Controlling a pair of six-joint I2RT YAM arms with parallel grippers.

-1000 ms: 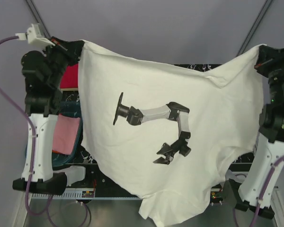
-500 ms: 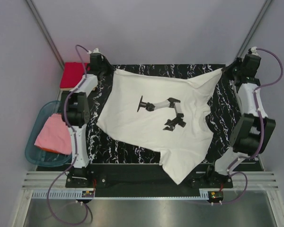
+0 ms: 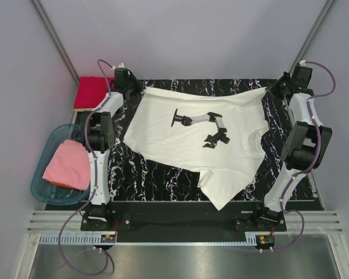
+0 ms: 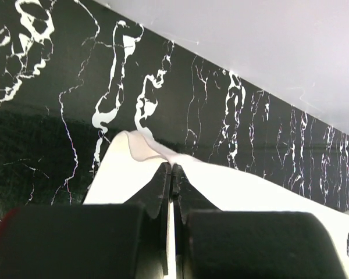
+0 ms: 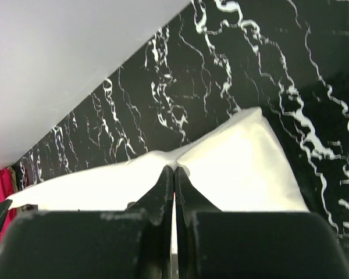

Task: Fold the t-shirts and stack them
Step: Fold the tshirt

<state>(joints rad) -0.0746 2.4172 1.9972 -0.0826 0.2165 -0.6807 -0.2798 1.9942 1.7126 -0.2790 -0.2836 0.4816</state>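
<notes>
A white t-shirt with a black robot-arm print lies spread across the black marbled table, its lower part trailing toward the front edge. My left gripper is shut on the shirt's far left corner, low over the table. My right gripper is shut on the far right corner. The shirt's far edge is stretched between the two grippers. In both wrist views the jaws are pressed together with white cloth pinched at their tips.
A blue basket at the left holds a pink t-shirt. A folded red t-shirt lies at the far left corner. Grey walls stand behind and at the sides. The arm bases sit at the front edge.
Both grippers have carried the shirt from high near the camera down and away to the far edge of the table. The shirt now lies spread on the table.
</notes>
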